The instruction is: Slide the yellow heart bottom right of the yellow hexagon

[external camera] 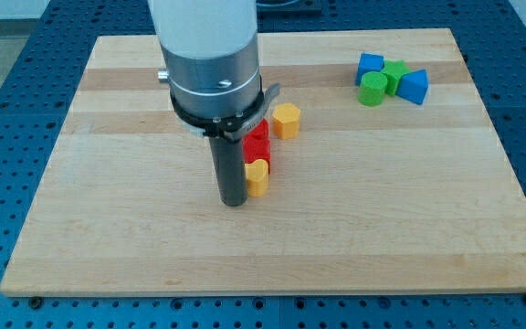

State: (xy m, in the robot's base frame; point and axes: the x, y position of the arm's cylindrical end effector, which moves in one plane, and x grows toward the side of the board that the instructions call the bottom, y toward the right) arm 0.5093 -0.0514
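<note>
My tip (235, 203) is sitting on the bench (108, 228), touching or just beside the left side of the yellow heart (257, 178). Tool is a plain rod w/ no jaws, so there's no grasp state to report; it's only pressing sideways, if at all. Contact itself is hard to confirm, since the rod is hiding the heart's left edge.

Heart is lying just below two red blocks (257, 144) (shapes not clear, partly behind the rod). These are stacked in a short column running up toward the yellow hexagon (286, 120). So the heart is currently sitting below and slightly left of the hexagon, w/ the reds between them.

Why tip is on the left, as I judge it: goal spot is bottom right of the hexagon, so the heart needs to travel toward the view's right. Pushing from its left face gives that direction and carries it away from the reds rather than into them.

Risk, my guess: the heart is touching the lower red, so a push angled upward would be dragging red along or nudging the hexagon. Better to be keeping the push flat or slightly downward.

Bench area right of the heart and below the hexagon is looking free.

Far cluster at the view's top right: blue block (370, 64), green block (395, 73), green cylinder (373, 89), blue block (415, 86). Well apart, not interfering.

Task looks early; heart is not yet placed.
</note>
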